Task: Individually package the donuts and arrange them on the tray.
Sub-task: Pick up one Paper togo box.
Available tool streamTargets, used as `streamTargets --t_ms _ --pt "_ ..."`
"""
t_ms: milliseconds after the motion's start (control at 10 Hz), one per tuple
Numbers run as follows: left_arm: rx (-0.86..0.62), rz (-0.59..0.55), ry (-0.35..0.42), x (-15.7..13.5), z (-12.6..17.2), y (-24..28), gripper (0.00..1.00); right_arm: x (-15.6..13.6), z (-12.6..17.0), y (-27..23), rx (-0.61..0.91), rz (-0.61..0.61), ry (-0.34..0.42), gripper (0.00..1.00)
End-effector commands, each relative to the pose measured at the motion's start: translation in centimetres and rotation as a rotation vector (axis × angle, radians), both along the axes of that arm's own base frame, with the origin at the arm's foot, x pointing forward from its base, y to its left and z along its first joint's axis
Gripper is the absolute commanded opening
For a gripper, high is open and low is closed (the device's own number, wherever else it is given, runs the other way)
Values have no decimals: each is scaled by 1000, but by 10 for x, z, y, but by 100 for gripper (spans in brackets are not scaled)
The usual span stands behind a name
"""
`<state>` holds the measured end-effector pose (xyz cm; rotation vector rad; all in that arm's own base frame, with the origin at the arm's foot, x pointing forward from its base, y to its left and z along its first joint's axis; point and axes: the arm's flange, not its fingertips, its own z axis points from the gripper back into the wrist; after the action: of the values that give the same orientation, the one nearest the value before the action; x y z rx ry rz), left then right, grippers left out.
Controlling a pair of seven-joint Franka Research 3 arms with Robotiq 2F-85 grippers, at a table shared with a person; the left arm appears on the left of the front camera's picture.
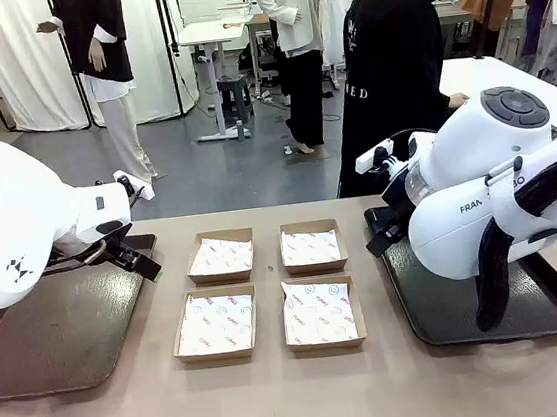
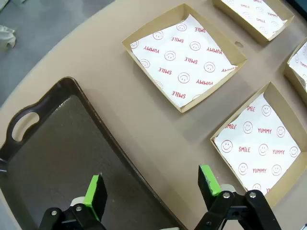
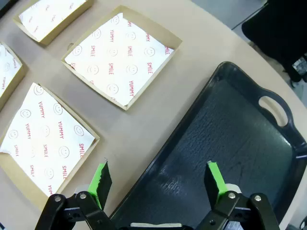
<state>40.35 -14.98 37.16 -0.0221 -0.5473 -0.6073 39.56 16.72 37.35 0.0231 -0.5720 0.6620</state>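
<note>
Below spread left claw (image 2: 151, 182), tray (image 2: 53, 143) edge.

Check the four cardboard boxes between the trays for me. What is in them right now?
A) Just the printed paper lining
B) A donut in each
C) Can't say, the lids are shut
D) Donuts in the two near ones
A: all four boxes are open on top, and each holds just its white printed paper with nothing lying on it.
</note>
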Motion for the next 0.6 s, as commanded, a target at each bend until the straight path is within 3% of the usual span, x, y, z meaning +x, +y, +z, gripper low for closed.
streamTargets --t_ms 0,500 --pt "0 0 0 0 0 0 100 0 0 0 0 0 0 100" --pt "0 0 0 0 0 0 100 0 0 0 0 0 0 100"
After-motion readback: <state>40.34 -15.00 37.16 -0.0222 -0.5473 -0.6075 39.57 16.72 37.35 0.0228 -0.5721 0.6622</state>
